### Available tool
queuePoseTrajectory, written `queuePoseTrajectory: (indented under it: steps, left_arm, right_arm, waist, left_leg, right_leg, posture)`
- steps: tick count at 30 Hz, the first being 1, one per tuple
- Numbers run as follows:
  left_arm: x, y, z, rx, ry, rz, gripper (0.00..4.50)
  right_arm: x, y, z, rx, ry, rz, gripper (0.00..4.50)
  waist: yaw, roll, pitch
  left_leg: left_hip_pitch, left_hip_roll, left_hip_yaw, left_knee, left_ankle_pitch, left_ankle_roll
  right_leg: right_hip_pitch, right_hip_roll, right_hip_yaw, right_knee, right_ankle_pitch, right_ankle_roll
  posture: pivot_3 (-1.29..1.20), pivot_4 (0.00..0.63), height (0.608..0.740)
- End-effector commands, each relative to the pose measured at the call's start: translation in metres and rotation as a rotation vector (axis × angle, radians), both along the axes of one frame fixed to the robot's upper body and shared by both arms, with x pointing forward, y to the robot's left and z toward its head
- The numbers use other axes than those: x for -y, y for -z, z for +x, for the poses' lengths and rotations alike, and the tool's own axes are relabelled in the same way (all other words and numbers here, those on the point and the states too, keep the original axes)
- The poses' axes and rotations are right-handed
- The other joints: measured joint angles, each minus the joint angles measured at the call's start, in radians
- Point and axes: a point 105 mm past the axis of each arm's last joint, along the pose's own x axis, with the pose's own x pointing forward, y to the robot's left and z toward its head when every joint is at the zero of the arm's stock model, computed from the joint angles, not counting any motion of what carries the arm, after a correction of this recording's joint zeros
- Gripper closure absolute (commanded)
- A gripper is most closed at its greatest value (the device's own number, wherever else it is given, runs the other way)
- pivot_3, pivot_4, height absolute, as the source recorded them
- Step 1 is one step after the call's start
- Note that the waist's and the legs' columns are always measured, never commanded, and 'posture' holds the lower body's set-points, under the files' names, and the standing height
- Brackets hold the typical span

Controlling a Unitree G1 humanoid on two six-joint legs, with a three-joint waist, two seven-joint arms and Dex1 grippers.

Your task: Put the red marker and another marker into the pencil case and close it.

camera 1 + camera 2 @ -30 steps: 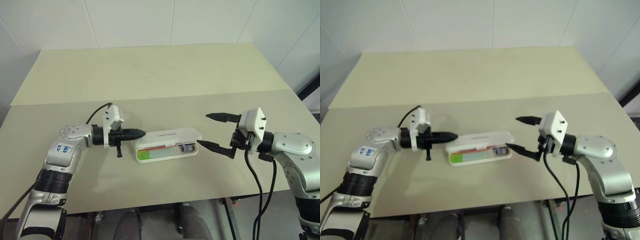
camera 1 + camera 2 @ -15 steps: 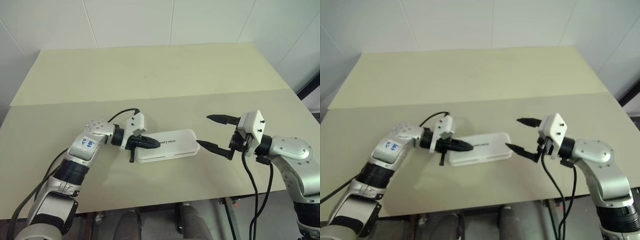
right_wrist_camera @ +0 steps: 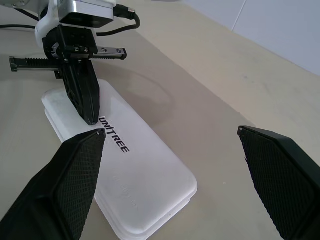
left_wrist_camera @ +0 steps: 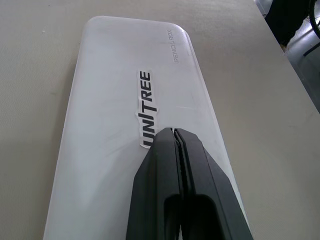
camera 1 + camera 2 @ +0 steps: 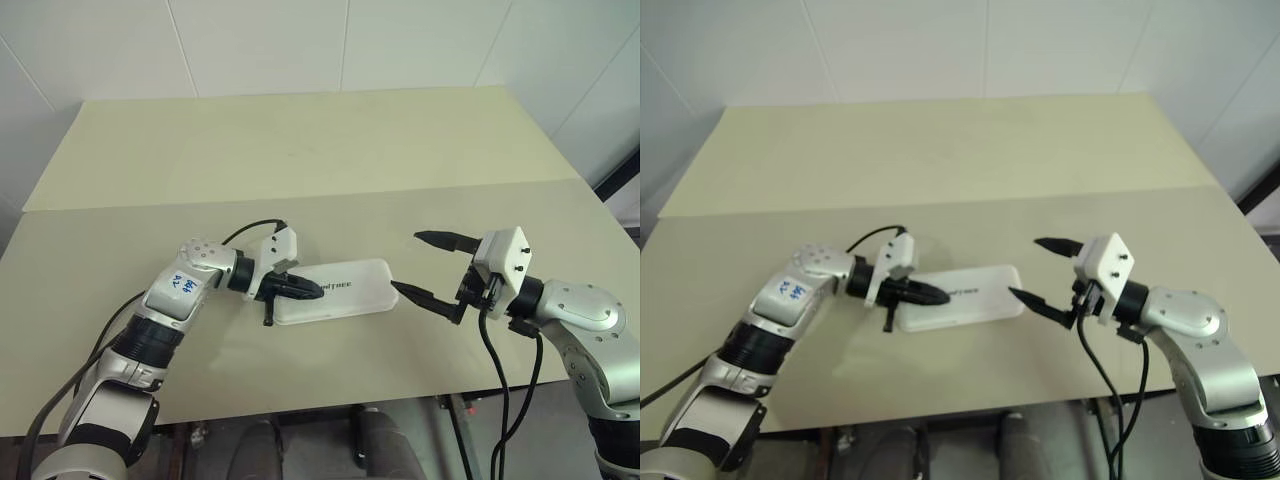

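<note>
The white pencil case [image 5: 350, 290] lies shut on the table, its lid with the black UNITREE lettering [image 4: 146, 107] down on the base. The red marker and the other marker are hidden. My left gripper [image 5: 318, 291] is shut, and its tip [image 4: 173, 132] rests on the left part of the lid beside the lettering. The right wrist view shows that same tip [image 3: 92, 119] on the case [image 3: 150, 175]. My right gripper [image 5: 405, 262] hangs open just off the case's right end, one finger level with it and the other farther back, with nothing between them.
The beige table [image 5: 300, 150] stretches far behind the case, with a seam [image 5: 450, 187] running across it. White tiled walls rise behind the table. Its front edge runs close below both arms.
A second ago the case lay open, showing a red and a green item. My left gripper swept right onto the lid, which now lies shut. The right gripper stayed in place.
</note>
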Motion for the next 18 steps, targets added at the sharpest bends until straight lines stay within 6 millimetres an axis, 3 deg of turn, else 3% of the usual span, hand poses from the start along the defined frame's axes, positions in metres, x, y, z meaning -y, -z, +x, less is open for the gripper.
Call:
queuePoseTrajectory:
  steps: [1, 5, 8, 15, 18]
  left_arm:
    - [0.005, 0.001, -0.002, -0.014, -0.014, -0.047, 4.44]
    - [0.001, -0.023, 0.000, 0.042, -0.031, -0.163, 4.44]
    - [-0.020, -0.041, -0.008, 0.081, -0.055, -0.250, 4.44]
    - [-0.063, -0.055, -0.023, 0.198, -0.193, -0.340, 4.44]
    - [-0.082, -0.058, -0.032, 0.235, -0.276, -0.382, 3.84]
  right_arm:
    - [-0.001, -0.009, -0.003, 0.043, -0.010, 0.001, 0.00]
    - [-0.001, -0.005, -0.002, 0.026, -0.017, 0.001, 0.00]
    - [-0.001, -0.001, 0.000, 0.005, -0.028, -0.003, 0.00]
    - [0.002, 0.004, 0.005, -0.021, -0.054, -0.006, 0.00]
    - [0.001, 0.007, 0.006, -0.035, -0.078, -0.009, 0.00]
  waist:
    - [0.000, 0.000, 0.000]
    - [0.000, 0.000, 0.000]
    - [-0.005, 0.000, 0.000]
    - [-0.002, 0.000, 0.000]
    - [-0.001, 0.000, 0.000]
  left_leg:
    - [0.000, 0.000, 0.000, 0.000, 0.000, 0.000]
    - [0.000, 0.000, 0.000, 0.000, 0.000, 0.000]
    - [-0.001, 0.000, 0.000, 0.000, 0.000, 0.000]
    - [0.000, 0.000, 0.000, -0.003, 0.000, 0.000]
    - [0.000, 0.000, 0.000, -0.002, 0.000, 0.000]
  right_leg:
    - [0.000, 0.000, 0.000, 0.000, 0.000, 0.000]
    - [0.000, 0.000, 0.000, 0.000, 0.000, 0.000]
    - [-0.001, 0.000, 0.000, 0.000, 0.000, 0.000]
    - [-0.001, 0.000, 0.000, 0.001, 0.000, 0.000]
    - [-0.001, 0.000, 0.000, 0.000, 0.000, 0.000]
  posture:
    - [0.00, 0.150, 0.740]
    - [0.00, 0.150, 0.740]
    - [0.00, 0.150, 0.740]
    - [0.00, 0.150, 0.740]
    - [0.00, 0.150, 0.740]
